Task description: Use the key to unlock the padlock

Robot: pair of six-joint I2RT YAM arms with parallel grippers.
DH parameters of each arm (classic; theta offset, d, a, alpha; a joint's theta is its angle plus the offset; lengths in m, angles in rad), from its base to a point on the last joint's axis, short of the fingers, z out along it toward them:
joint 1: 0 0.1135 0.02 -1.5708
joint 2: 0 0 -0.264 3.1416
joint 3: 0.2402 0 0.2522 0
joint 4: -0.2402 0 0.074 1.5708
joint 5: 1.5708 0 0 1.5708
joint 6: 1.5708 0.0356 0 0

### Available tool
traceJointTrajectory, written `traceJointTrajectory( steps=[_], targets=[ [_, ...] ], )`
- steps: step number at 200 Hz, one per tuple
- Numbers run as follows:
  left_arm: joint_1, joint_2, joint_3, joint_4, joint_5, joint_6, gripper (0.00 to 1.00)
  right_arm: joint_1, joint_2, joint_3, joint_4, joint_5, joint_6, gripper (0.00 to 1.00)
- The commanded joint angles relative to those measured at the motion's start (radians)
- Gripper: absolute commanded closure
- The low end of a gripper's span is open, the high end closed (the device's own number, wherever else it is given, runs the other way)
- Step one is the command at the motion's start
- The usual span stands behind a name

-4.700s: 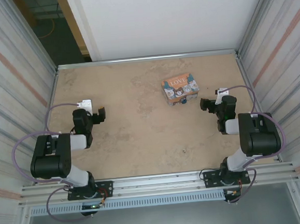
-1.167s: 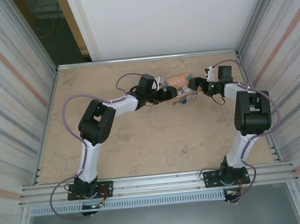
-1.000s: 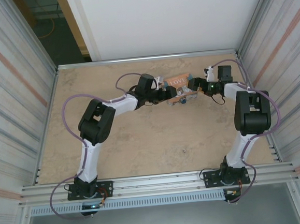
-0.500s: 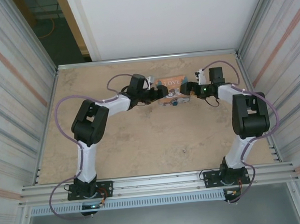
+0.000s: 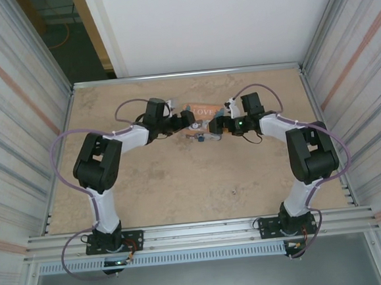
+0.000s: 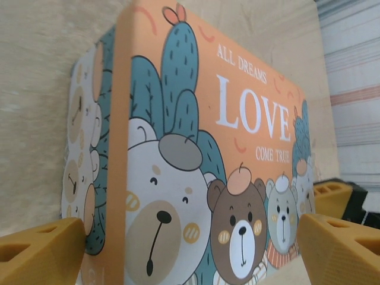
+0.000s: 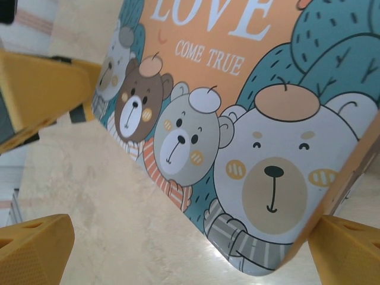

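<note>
The tiny blue padlock [image 5: 201, 139] hangs on the front of the colourful "LOVE" tin [image 5: 200, 110]. I cannot make out the key. My left gripper [image 5: 190, 121] is at the tin's left end, and my right gripper [image 5: 217, 126] is at its right end. In the left wrist view the tin [image 6: 196, 148] looms between my left gripper's [image 6: 190, 228] spread yellow fingers [image 6: 41, 252]. In the right wrist view a rounded corner of the tin [image 7: 261, 119] sits between my right gripper's [image 7: 193, 237] open fingers [image 7: 350, 249]. I cannot tell whether any finger touches it.
Corrugated metal walls [image 5: 23, 116] close in the tan table [image 5: 180, 183] on the left and right, and a white panel stands at the back. A metal rail [image 5: 197, 231] with both arm bases runs along the near edge. The left gripper's yellow finger [image 7: 41, 89] shows beyond the tin.
Both grippers, the tin between them and the padlock have shifted left across the table over the last second. The left gripper has narrowed very slightly.
</note>
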Motion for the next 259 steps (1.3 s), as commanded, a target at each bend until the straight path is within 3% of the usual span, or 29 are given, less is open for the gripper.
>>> traceJointTrajectory(
  steps=[1,52,95,129,154,220,259],
  targets=[
    [-0.007,-0.065,-0.021,0.037,0.064,0.022,0.09,0.066,-0.033,-0.016,-0.014,-0.047,0.035,0.00],
    [0.031,-0.076,-0.035,0.018,0.053,0.052,0.08,0.108,-0.044,-0.036,-0.038,-0.026,0.045,0.00],
    [0.079,-0.114,-0.053,-0.015,0.020,0.091,0.05,0.067,-0.116,-0.050,-0.138,0.089,0.041,0.00],
    [0.095,-0.201,-0.090,-0.032,-0.024,0.161,0.03,0.050,-0.208,-0.054,-0.323,0.228,0.027,0.00],
    [0.097,-0.293,-0.137,-0.037,-0.069,0.212,0.03,0.059,-0.287,-0.064,-0.484,0.312,0.029,0.07],
    [0.059,-0.630,-0.395,-0.011,-0.245,0.253,0.04,0.206,-0.511,-0.189,-0.758,0.444,0.194,0.22],
    [0.020,-0.784,-0.497,-0.080,-0.333,0.261,0.04,0.337,-0.506,-0.216,-0.848,0.508,0.281,0.32]
  ],
)
